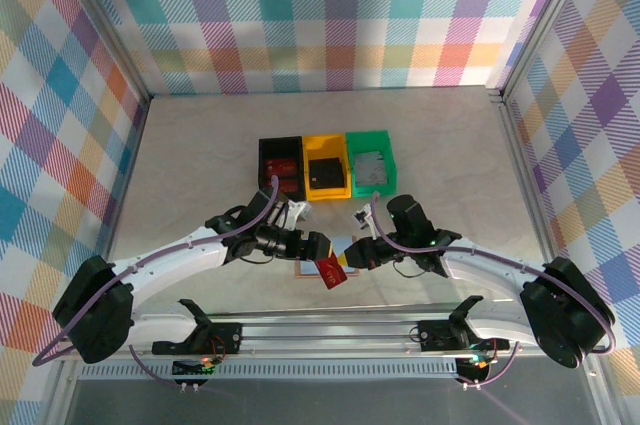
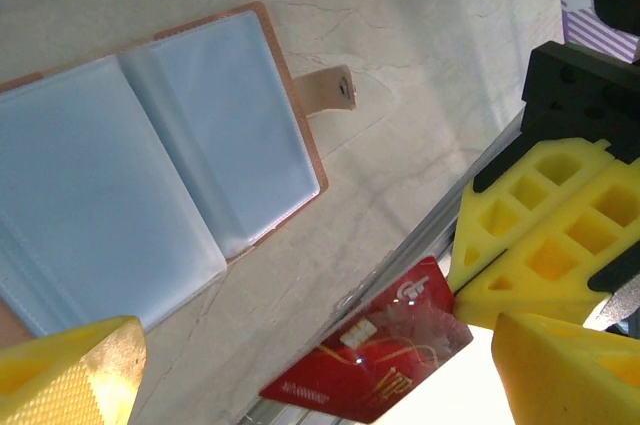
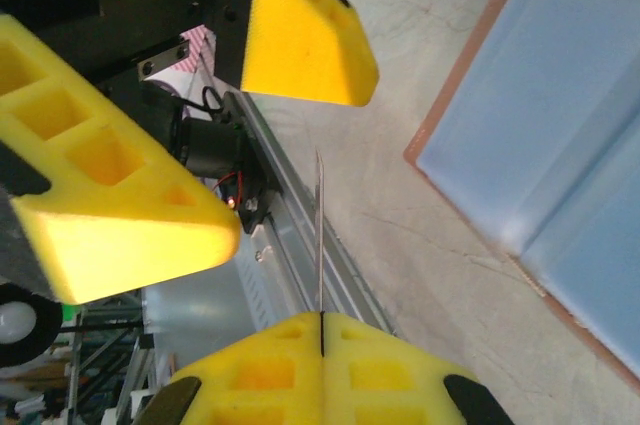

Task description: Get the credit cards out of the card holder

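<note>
**Red card is out of the wallet, right claw is pinching it**

Watching from beside the table, going left to right. The left gripper (image 1: 316,244) is hovering low over the table (image 2: 420,35). Its yellow foam fingers (image 2: 70,370) are spread wide and aren't holding anything.

Right under the two grippers, the card holder (image 2: 150,175) is lying flat and open near the front edge. Its pale blue pockets are facing up, and the snap tab (image 2: 328,91) is sticking out sideways onto the table.

Just beside it, clear of the leather, a red credit card (image 2: 375,350) with gold print is hanging in the air over the table. It's sitting close to the left gripper's open fingers, touching neither as far as I can tell.

The right gripper (image 3: 321,323) is doing the holding. Its two foam pads are pressing tight together on one end of that card.

Along the back, a black bin (image 1: 280,141), a yellow bin (image 1: 325,139) and a green bin (image 1: 370,135) are sitting side by side. There are flat things inside them, but they're too small for me to make out.
</note>
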Action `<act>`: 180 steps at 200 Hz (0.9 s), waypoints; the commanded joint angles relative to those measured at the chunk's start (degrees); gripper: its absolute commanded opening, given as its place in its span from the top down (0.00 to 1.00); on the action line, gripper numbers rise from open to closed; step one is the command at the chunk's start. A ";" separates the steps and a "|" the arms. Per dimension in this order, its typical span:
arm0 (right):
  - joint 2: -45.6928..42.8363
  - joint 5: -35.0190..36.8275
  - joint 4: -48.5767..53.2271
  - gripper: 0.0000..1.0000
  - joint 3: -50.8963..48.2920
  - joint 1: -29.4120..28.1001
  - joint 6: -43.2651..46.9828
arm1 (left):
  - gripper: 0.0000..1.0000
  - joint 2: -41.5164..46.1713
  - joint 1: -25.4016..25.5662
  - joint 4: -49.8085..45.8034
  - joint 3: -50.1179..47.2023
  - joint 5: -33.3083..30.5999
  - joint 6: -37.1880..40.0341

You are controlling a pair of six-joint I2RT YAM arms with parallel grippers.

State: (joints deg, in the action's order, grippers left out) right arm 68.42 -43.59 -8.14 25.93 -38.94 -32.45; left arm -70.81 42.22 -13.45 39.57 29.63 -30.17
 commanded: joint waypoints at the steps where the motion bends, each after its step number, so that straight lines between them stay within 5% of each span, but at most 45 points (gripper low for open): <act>1: 0.02 -4.76 -2.70 1.00 0.96 0.27 1.18 | 0.14 2.00 -0.51 3.66 -1.36 3.22 0.05; 63: 0.22 -7.53 -3.66 1.00 0.96 0.27 0.92 | 0.33 5.51 -0.43 10.28 -4.56 8.19 -2.99; 180: -2.15 -8.95 -3.84 1.00 0.52 0.27 0.88 | 0.51 7.14 2.42 12.53 -5.89 10.54 -4.52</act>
State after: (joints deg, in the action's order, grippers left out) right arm 67.26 -50.83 -10.63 25.93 -38.94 -32.49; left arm -65.17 43.77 -2.59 34.22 38.50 -34.92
